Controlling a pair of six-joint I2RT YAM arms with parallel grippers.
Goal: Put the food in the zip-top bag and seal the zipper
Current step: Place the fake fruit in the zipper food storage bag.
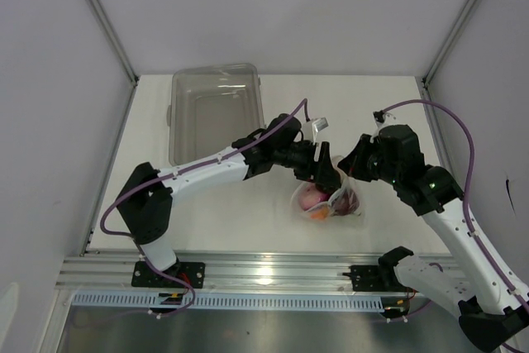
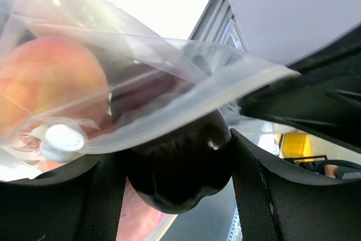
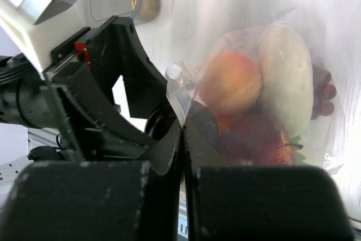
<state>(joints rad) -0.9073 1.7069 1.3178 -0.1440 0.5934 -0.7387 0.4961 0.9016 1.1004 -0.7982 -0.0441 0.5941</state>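
Off the clear bin's near right corner, the food-filled zip-top bag is pinched at its mouth by the right gripper; a dark toy fruit is grasped by the left gripper.

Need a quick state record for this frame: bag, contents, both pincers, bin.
bag: zip-top bag on the table between the arms, mouth layers look parted
contents: peach, white oblong piece, dark red pieces seen through the plastic
left pincer: at the bag mouth, appears clamped on a dark round piece; whether it is past the mouth is unclear
right pincer: shut, pinching the bag's mouth edge
bin: clear bin, far left, apart from the bag
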